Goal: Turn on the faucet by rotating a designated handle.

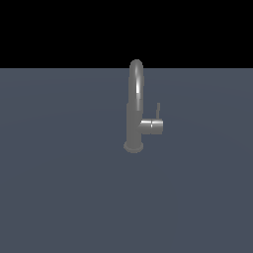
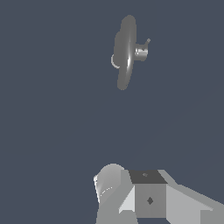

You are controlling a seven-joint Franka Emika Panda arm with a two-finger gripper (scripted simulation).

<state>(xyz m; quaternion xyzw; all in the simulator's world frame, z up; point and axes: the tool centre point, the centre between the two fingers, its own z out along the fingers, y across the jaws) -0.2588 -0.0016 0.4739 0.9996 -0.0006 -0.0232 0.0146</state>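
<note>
Step in hand: the approach, judged from how far the arm is from the tap; nothing is contacted yet.
Faucet: the faucet [image 1: 135,106] stands upright on the flat grey worktop [image 1: 59,197], its arched spout rising above a round base.
Handle: the handle [image 1: 158,110] is a thin short rod standing up from the end of the stubby side cylinder, on the exterior view's right of the column; in the wrist view it shows as a small nub [image 2: 148,41] beside the spout.
Arm: only a part of the arm's body [image 2: 148,197] shows in the wrist view, well apart from the faucet; the exterior view shows no arm at all.
Fingers: no fingertips appear in either view, so I cannot tell whether they are apart or together; they hold nothing that can be seen.
Doing it well: come in from the side-cylinder end, clear of the tall spout, and meet the rod near its free tip, where a push should turn it most easily.
Risk: the rod is slim and easy to slip past, and bumping the spout would achieve nothing.
</note>
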